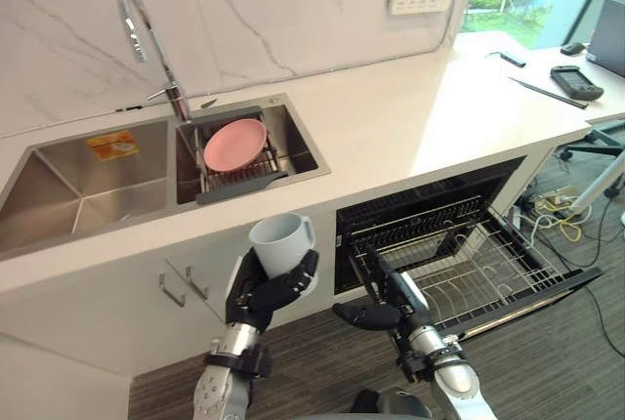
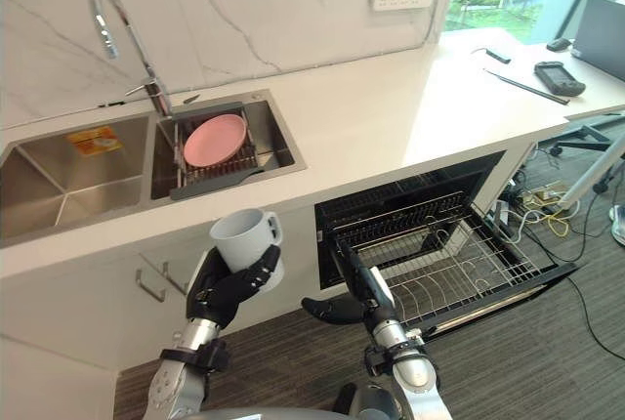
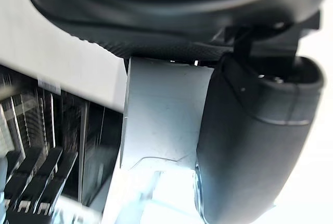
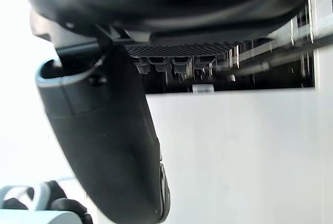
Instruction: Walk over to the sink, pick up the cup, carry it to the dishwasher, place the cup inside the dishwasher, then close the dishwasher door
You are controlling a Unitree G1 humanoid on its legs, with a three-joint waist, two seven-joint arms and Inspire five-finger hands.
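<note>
My left hand (image 1: 271, 290) grips the cup (image 1: 281, 242) upright at lower centre of the frame, just left of the open dishwasher (image 1: 439, 234), ready for loading I judge, while the right hand (image 1: 395, 298) hangs loose-fingered, free for closing up.

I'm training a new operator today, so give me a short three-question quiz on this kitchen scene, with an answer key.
1. True or false: the white cup already sits in the dishwasher rack.
2. Multiple choice: what lies in the right basin of the sink? A) a pink plate B) a frying pan C) a glass bowl
3. Fill in: the cup is held in the robot's ___ hand.

Key:
1. False. The left hand holds it in front of the counter, and the rack is pulled out over the open door.
2. A.
3. Left. The right hand is open and holds nothing.
</note>
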